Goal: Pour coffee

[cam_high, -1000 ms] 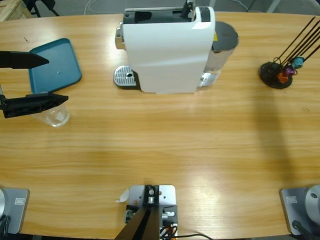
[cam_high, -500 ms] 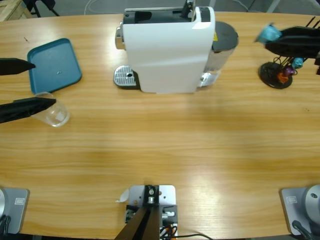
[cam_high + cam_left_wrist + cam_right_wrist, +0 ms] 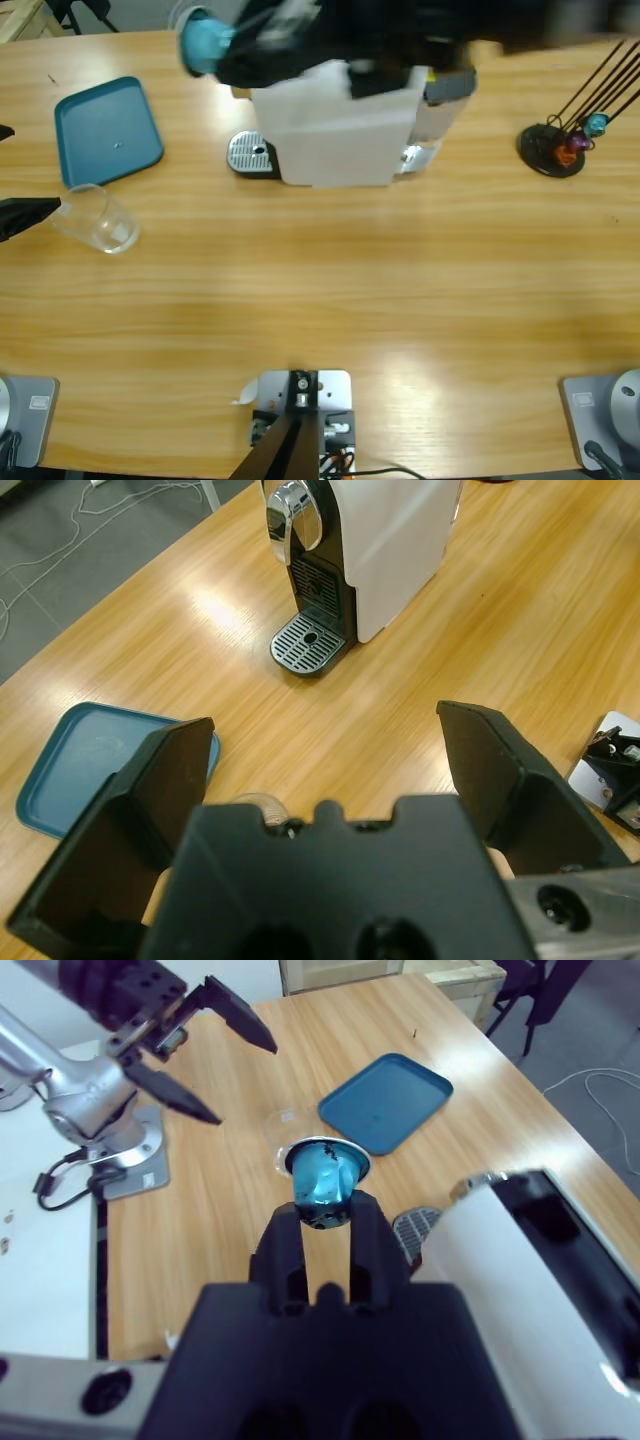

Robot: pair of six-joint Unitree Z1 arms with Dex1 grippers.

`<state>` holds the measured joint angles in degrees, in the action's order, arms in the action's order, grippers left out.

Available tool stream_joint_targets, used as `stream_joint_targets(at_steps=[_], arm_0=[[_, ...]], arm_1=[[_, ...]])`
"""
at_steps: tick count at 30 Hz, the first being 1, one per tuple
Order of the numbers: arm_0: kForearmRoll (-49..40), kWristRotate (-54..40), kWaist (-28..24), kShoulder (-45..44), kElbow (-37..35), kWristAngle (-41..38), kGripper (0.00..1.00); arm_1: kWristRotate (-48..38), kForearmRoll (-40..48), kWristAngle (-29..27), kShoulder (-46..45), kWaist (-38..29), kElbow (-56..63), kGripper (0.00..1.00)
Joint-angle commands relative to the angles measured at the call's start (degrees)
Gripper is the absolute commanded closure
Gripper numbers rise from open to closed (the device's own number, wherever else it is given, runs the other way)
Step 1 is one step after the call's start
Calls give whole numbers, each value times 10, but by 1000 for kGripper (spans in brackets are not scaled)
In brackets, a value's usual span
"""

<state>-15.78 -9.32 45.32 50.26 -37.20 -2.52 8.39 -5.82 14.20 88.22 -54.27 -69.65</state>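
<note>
We see the long wooden table [image 3: 330,290] filling the high view, and on its far side the white coffee machine [image 3: 335,125] with a round metal drip grate [image 3: 250,153] at its front. Our right arm [image 3: 420,30] sweeps across above the machine as a dark blur, coming in from the upper right. To the left of the machine lies the teal tray [image 3: 105,130], flat on the wood and bare. At the far right stands a black capsule rack [image 3: 555,145] with thin rods and a few coloured capsules hung low on it.

Near the left edge, just below the tray, a clear plastic cup [image 3: 95,218] stands upright on the table; we cannot tell whether any coffee is in it, and we see no coffee elsewhere. Our left gripper [image 3: 330,770] sits at the left edge of the table beside that cup, its two black jaws spread wide with nothing between them; in its wrist view the cup's rim [image 3: 255,800] just peeks over the gripper body.

Our right gripper [image 3: 325,1222] has its jaws closed tight on a small teal coffee capsule [image 3: 325,1175], silver rim outward. In the high view that capsule [image 3: 203,38] hangs over the table's far edge, left of the machine's top
</note>
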Motion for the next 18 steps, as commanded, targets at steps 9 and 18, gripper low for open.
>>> stream_joint_targets(at_steps=[9,18], arm_0=[[-1,18,-2,-5,16,16,32],[7,20,-2,-2,28,16,32]], arm_1=[[48,35,-115,121,59,-35,1000],[65,20,-129,121,72,-42,1000]])
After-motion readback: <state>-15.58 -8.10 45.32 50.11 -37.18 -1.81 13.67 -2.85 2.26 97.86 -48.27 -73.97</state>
